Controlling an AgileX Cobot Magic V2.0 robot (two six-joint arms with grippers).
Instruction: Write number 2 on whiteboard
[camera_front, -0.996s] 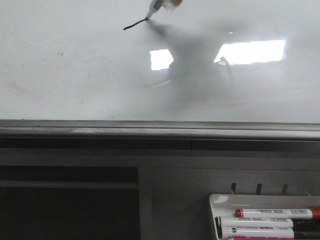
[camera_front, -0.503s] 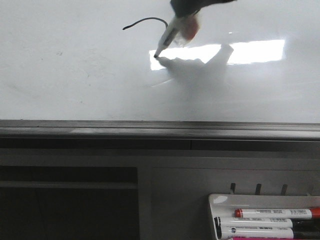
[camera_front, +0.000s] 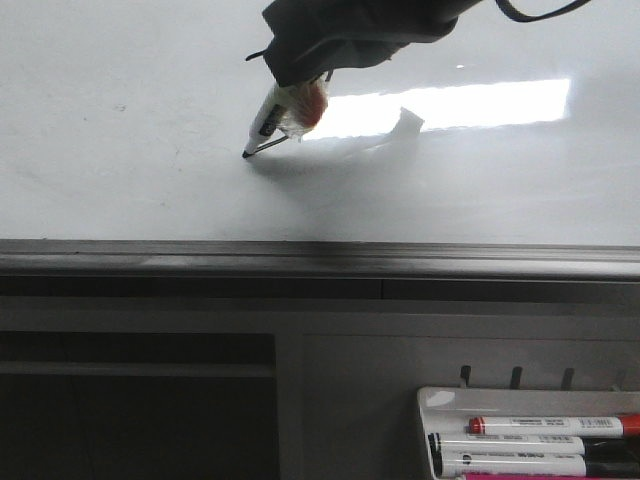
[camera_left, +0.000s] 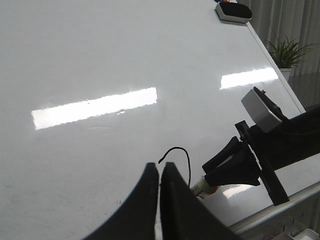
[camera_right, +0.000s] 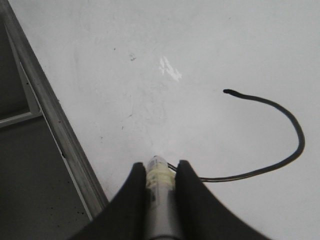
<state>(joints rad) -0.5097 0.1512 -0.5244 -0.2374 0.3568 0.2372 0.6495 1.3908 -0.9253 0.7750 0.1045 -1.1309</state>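
One marker (camera_front: 268, 118) sits clamped in our right gripper (camera_right: 161, 172), tip on the whiteboard (camera_front: 120, 150); the number 2 (camera_right: 280, 145) arcs away toward two o'clock. Our left gripper (camera_left: 160, 172) is pressed together.

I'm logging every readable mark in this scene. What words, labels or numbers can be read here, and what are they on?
Whiteboard: only an unfinished black stroke, a hook with a slanting tail, not yet a readable "2".
Marker in the right hand: its label is too blurred to read.
Pens in the tray: printed labels, too small to read.
Nothing else carries text.
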